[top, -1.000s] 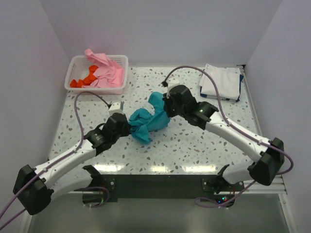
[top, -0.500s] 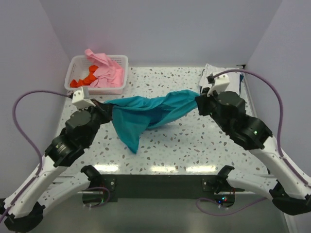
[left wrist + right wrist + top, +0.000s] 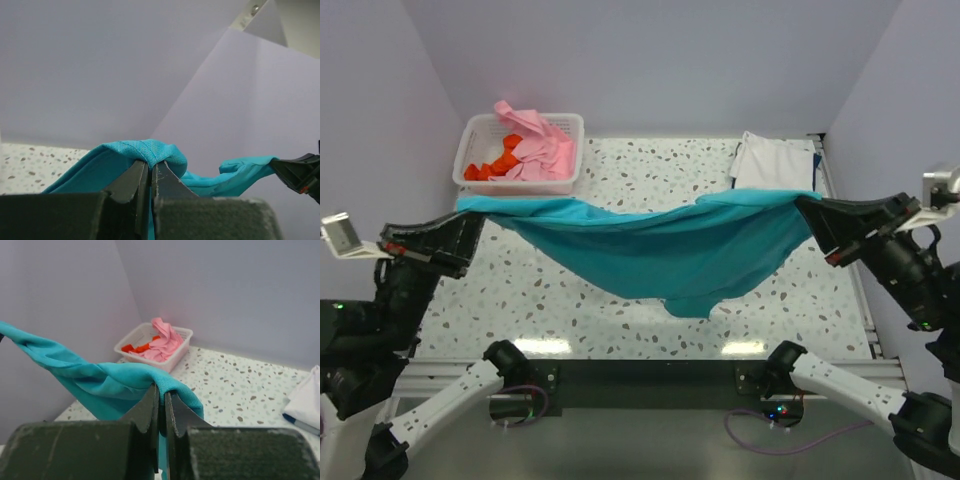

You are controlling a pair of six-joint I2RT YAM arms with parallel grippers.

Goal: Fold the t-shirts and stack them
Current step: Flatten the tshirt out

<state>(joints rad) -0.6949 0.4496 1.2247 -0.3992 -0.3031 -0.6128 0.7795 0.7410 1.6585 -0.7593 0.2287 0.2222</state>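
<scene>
Unfurled since, teal t-shirt (image 3: 660,252) hangs from left gripper (image 3: 473,216) and right gripper (image 3: 805,205).

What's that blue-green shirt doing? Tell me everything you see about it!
The teal shirt is soft, plain cloth, wrinkled and not folded. It hangs stretched wide like a hammock over the speckled table, middle sagging in loose folds. The left jaws pinch one end, the right jaws the other, both shut on it.
</scene>
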